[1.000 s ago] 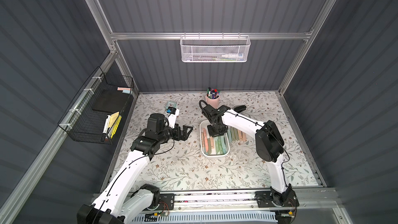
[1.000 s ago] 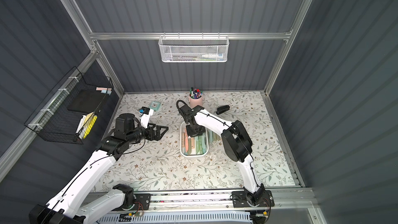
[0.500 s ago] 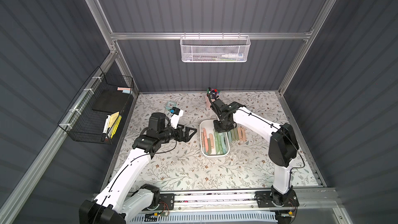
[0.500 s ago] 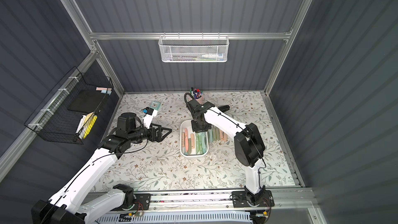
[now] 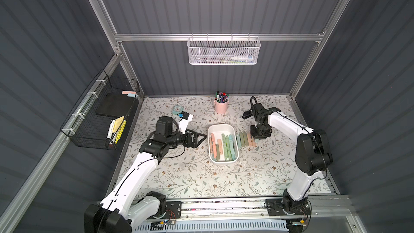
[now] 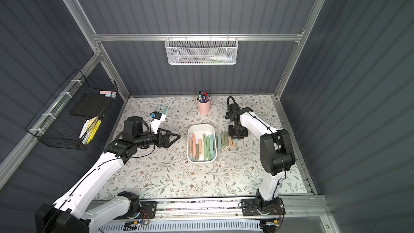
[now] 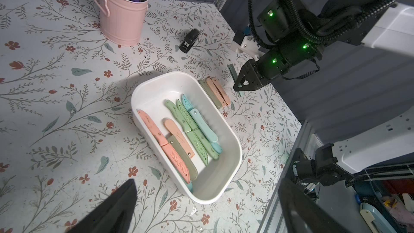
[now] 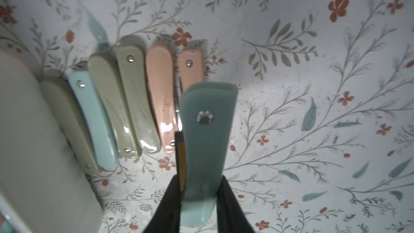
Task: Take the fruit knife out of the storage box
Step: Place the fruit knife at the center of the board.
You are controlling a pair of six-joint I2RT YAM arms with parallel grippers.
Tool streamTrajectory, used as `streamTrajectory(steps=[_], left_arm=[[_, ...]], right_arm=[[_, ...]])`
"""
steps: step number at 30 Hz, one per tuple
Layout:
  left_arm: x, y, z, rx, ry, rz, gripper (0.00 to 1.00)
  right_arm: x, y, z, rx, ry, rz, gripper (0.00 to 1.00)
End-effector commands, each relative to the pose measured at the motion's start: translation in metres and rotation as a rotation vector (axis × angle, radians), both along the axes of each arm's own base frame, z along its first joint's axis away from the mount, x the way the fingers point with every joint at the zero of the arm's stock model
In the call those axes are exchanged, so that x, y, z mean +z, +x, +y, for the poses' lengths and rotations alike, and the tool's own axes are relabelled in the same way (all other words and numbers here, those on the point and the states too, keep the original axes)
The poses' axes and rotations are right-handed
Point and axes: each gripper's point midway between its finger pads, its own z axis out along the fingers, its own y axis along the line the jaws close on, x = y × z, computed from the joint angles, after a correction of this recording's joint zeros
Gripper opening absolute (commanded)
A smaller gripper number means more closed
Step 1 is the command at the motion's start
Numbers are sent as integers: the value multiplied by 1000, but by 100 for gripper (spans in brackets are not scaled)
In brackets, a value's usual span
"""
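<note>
1. The right gripper (image 8: 199, 195) is seen closed on a blue-green folded fruit knife (image 8: 208, 131). The knife is pinched near one end between the two black fingers (image 8: 170, 202), and the end with a silver rivet (image 8: 205, 117) points away from the wrist.
2. The held fruit knife is found outside the storage box (image 5: 220, 127), over the floral table (image 5: 201, 175), on the robot's right side of the box.
3. It is located just beside the outermost pink knife of a row of folded knives (image 5: 245, 140). This row, in olive, light blue and pink, is laid on the table close along the box. Whether the table is touched by the held knife cannot be told.
4. Several other knives (image 7: 186, 135), pink, green and light blue, are seen lying flat inside the box.
5. The left gripper (image 5: 200, 138) is held widely spread, with nothing between its fingers. It is placed near the opposite side of the box, apart from it.
6. A pink cup (image 5: 221, 107) filled with pens and a black stapler (image 5: 246, 115) are seen at the far part of the table.
</note>
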Motion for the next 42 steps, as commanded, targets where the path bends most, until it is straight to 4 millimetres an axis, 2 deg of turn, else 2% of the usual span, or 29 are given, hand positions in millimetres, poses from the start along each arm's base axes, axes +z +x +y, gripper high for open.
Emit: streamTrajectory(steps=[1,9,20,32,38,42], left_arm=[[-1,-1,0,-9,-2,2,99],[-3,0,2,1,9,3,99],[-3,1,3,9,17,0,99],[-3,2,6,26,27,-3,100],[-4,2,6,30,29,-4,99],[-3,2,6,31,29,-7,100]], right_arm=[[-16,3,-11,34,-48,23,23],[-40,10,-18,41,-57,74,23],[-48,7,-19,40,-58,112,26],[-38,2,-19,35,-51,105,33],[-32,1,-20,32,-47,94,33],[-20,1,-18,26,-31,66,34]])
